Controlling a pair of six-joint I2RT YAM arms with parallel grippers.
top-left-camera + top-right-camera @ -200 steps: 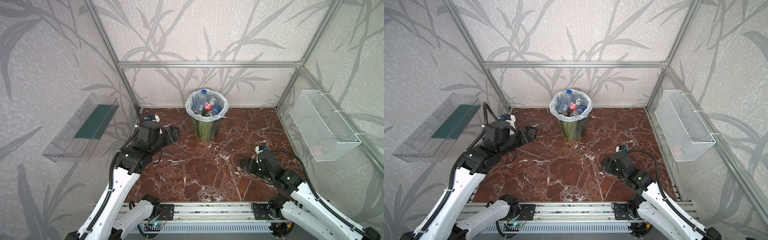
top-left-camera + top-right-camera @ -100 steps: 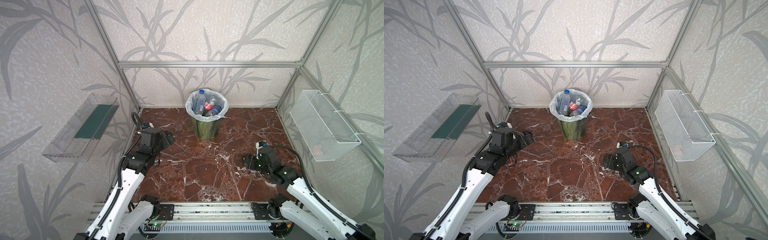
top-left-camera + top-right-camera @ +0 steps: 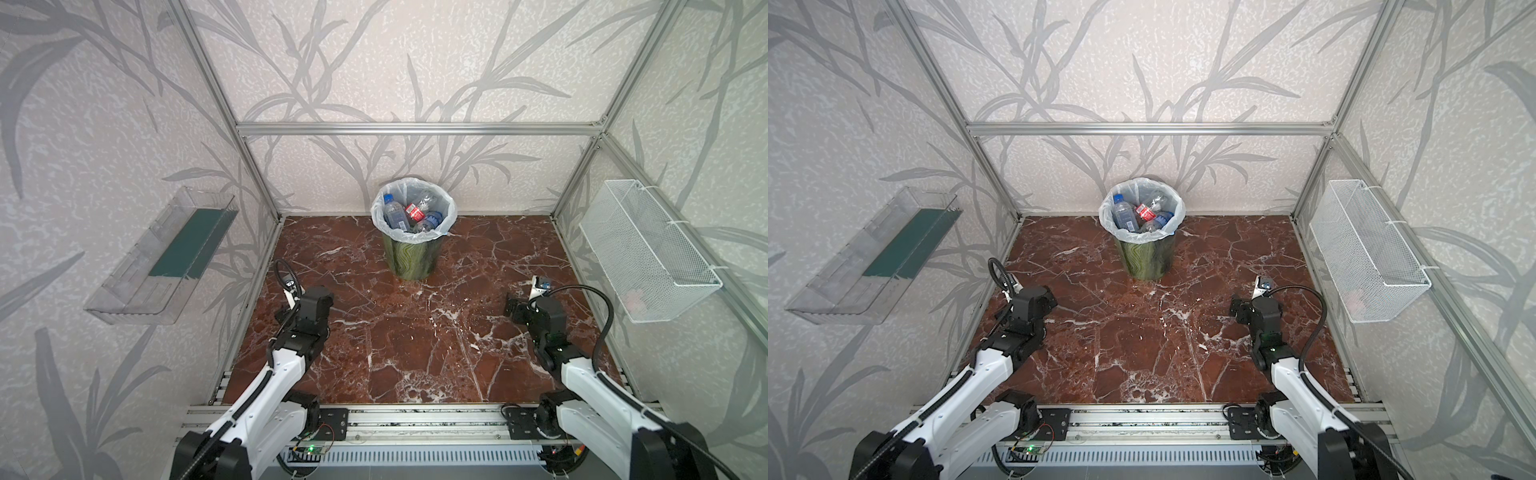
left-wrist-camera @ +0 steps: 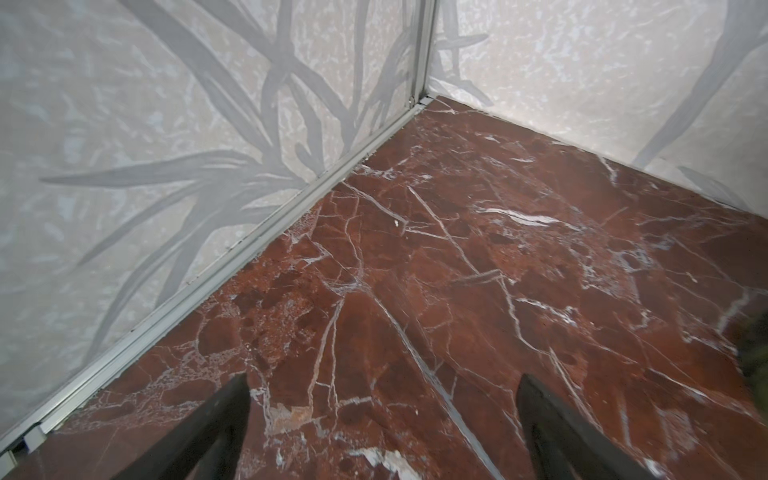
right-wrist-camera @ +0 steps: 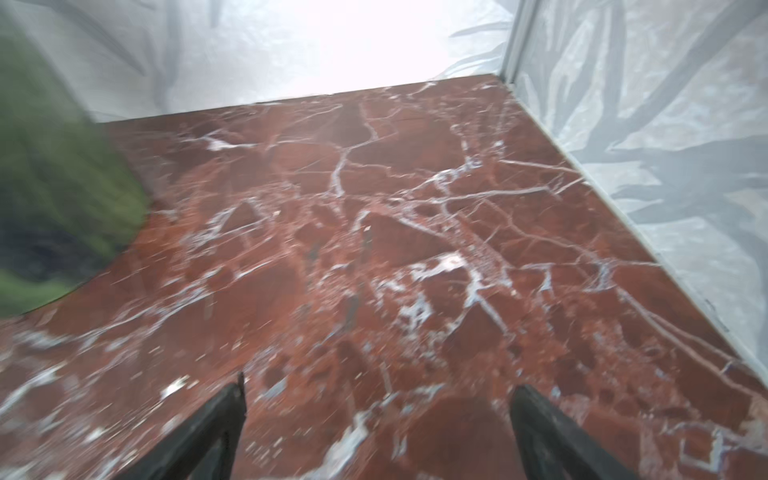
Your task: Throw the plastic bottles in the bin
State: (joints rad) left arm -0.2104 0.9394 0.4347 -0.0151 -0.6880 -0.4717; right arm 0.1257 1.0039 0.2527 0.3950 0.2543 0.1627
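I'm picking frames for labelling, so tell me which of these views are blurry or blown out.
Right wrist view: blurred mainly on the left and near side, the bin a green smear, the back wall blown out to white. Left wrist view: sharp on the marble floor, evenly lit. Both top views: sharp, even light, no harsh glare.

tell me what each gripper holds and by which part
Nothing is held: the left gripper and right gripper both stand open over red marble-patterned floor.

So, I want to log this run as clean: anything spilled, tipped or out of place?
Nothing stands out. The bin stands upright, liner over its rim, the plastic bottles inside it, none on the marble floor; left gripper and right gripper are open, empty.
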